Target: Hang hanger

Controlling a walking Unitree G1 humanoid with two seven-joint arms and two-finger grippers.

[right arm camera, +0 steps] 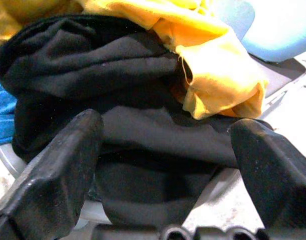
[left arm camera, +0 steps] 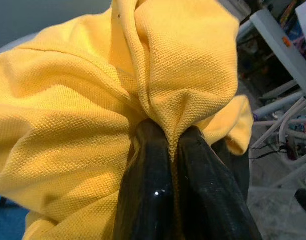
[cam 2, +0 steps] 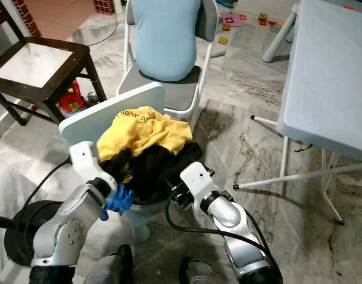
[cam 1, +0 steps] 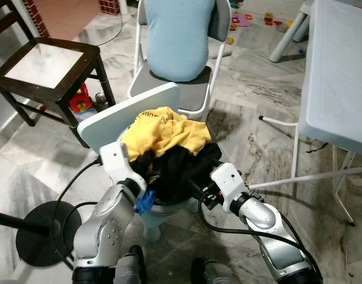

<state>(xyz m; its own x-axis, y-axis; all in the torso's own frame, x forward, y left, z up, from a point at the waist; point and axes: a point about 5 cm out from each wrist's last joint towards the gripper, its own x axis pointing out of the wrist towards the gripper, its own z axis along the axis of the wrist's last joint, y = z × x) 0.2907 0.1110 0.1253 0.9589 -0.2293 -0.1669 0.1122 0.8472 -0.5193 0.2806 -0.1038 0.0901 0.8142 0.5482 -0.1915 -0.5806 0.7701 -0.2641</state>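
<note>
**Yellow shirt pinched, no hanger in reach yet**

Left jaws pressed together on a fold of the yellow shirt [left arm camera: 92, 125], cloth bunched tight between the two black fingers [left arm camera: 147, 195]. Right jaws spread wide, holding nothing, aimed at the black garment [right arm camera: 117, 100] and stopped just short of it. Behind them, left arm [cam 1: 106, 222] and right arm [cam 1: 258, 213] reaching forward into the same heap from either side.

Heaped on a small pale-blue chair [cam 1: 109, 121]: shirt on top, black garment beneath and towards the right arm, a scrap of blue cloth [cam 1: 144, 202] low beside the left arm. Further out, a grey folding chair [cam 1: 192, 94] close behind the heap, a white table [cam 1: 340, 71] off to the right, a dark wooden stool [cam 1: 44, 62] off to the left, a black round stand base [cam 1: 41, 231] on the floor.

Hanger: hidden, most likely buried somewhere in the heap. Heading and long axis impossible to tell from here.

Likely trouble:
- Lifting the pinched fold could drag the whole heap, since the garments lie tangled; could spill clothes to the floor.
- A thin fold held by so little could slip out under the shirt's own weight.
- Closing the right jaws blindly on black cloth risks grabbing fabric only, or snagging a hook unseen.
- Pulling hard might tip the light chair.
</note>
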